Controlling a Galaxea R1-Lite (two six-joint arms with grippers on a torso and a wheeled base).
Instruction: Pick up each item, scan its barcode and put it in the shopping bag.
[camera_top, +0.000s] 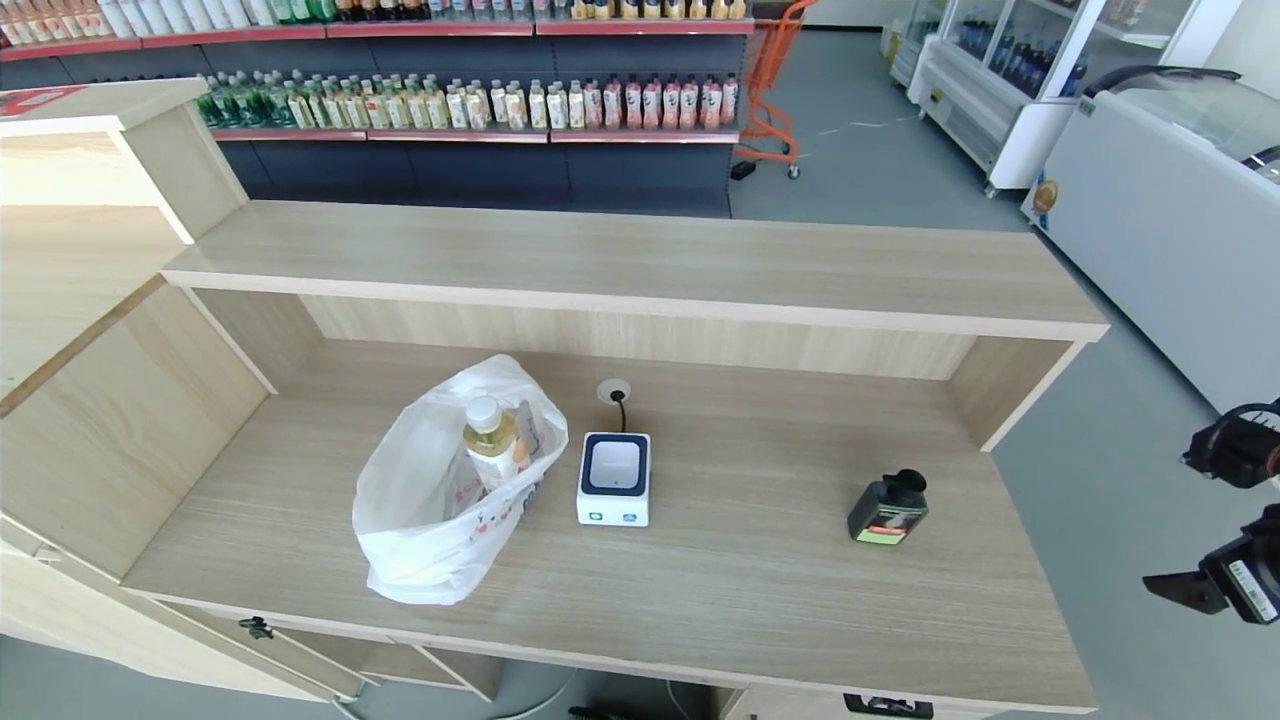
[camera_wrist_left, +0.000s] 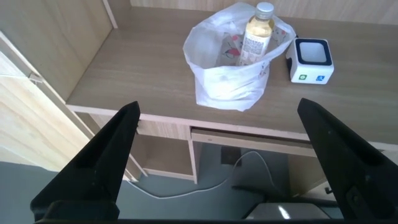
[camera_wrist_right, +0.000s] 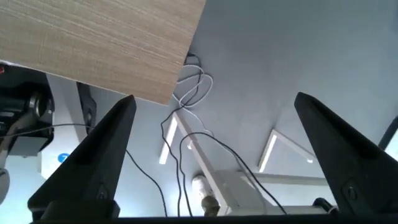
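A white shopping bag (camera_top: 430, 500) stands on the left part of the wooden counter (camera_top: 760, 580), with a yellow drink bottle (camera_top: 491, 440) upright inside it. Just right of the bag sits the white barcode scanner (camera_top: 613, 478). A dark bottle with a black cap (camera_top: 887, 510) rests on the counter's right side. My left gripper (camera_wrist_left: 217, 155) is open, above and in front of the counter's front edge, facing the bag (camera_wrist_left: 233, 68), the drink bottle (camera_wrist_left: 256, 34) and the scanner (camera_wrist_left: 312, 59). My right gripper (camera_wrist_right: 214, 130) is open over the floor, off the counter's right end (camera_wrist_right: 93, 43). The right arm (camera_top: 1235, 520) shows at the right edge.
A raised ledge (camera_top: 640, 260) and side walls (camera_top: 130, 420) close the counter at the back and the left. Loose cables (camera_wrist_right: 186, 124) hang below the counter's right end. Drink shelves (camera_top: 470, 100) and freezers (camera_top: 1160, 180) stand beyond.
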